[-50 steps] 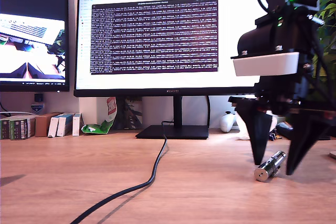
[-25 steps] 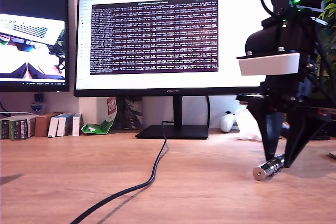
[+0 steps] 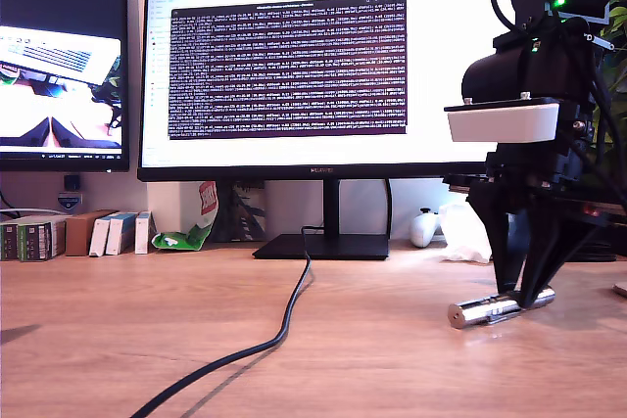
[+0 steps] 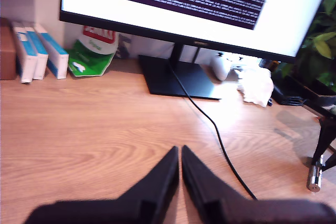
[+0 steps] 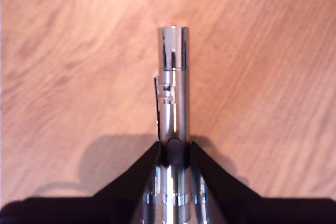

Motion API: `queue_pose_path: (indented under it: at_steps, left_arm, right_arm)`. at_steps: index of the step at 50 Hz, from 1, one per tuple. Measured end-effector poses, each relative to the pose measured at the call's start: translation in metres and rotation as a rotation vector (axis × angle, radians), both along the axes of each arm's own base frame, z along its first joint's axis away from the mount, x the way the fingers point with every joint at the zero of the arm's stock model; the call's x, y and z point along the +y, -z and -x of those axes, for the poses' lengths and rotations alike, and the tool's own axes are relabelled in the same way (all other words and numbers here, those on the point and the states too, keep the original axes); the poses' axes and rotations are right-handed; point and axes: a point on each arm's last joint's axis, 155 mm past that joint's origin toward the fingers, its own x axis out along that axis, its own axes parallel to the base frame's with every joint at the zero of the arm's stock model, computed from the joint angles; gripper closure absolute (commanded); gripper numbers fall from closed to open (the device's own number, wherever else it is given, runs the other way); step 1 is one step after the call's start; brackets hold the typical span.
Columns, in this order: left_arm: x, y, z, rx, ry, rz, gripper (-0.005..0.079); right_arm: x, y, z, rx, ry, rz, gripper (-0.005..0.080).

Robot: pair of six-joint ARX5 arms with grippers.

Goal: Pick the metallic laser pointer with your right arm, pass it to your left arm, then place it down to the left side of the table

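Observation:
The metallic laser pointer (image 3: 498, 307) is a shiny silver cylinder low over the wood table (image 3: 147, 340) at the exterior view's right, slightly tilted. My second gripper (image 3: 519, 299) is shut on it near its back end. In the second wrist view the pointer (image 5: 173, 87) sticks out forward from between the dark fingers (image 5: 144, 169), clip to one side. My first gripper (image 4: 176, 150) is shut and empty above bare table. Its view catches the pointer (image 4: 314, 174) and the second arm's fingers (image 4: 321, 145) far off. The first arm is out of the exterior view.
A black cable (image 3: 284, 330) runs from the monitor stand (image 3: 328, 245) toward the table's front. Small boxes (image 3: 108, 232) and a green packet (image 3: 181, 237) line the back at the exterior view's left. A white crumpled item (image 3: 462, 232) lies behind the second arm.
My second gripper's fingers have come together onto the pointer. The pointer has swung to lie more across the exterior view, and the arm has shifted slightly toward that view's right.

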Motion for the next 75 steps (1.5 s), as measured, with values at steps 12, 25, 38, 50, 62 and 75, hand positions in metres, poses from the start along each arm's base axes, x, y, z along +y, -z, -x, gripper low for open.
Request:
queue_pose_path:
  at_steps: [12, 25, 38, 50, 62, 75]
  left_arm:
    - [0.001, 0.0, 0.0, -0.004, -0.003, -0.007, 0.072]
    - [0.001, -0.013, -0.003, -0.079, 0.001, -0.044, 0.0436]
    - [-0.008, -0.06, -0.004, -0.286, 0.052, -0.033, 0.0432]
    - [-0.025, -0.102, 0.002, -0.48, 0.143, -0.027, 0.0339]
    - [-0.035, -0.111, -0.015, -0.495, 0.189, 0.053, 0.034]
    - [-0.066, -0.134, -0.018, -0.555, 0.318, 0.134, 0.034]
  right_arm:
    - [0.022, -0.007, -0.014, -0.025, 0.095, -0.118, 0.0765]
    - [0.039, -0.049, -0.023, -0.091, 0.187, -0.237, 0.0765]
    - [0.08, -0.139, -0.027, -0.086, 0.354, -0.504, 0.0765]
    - [0.122, -0.182, -0.01, 0.051, 0.385, -0.666, 0.0765]
    - [0.149, -0.219, -0.002, 0.054, 0.313, -0.751, 0.0765]
    - [0.177, -0.252, -0.004, 0.023, 0.294, -0.847, 0.0765]
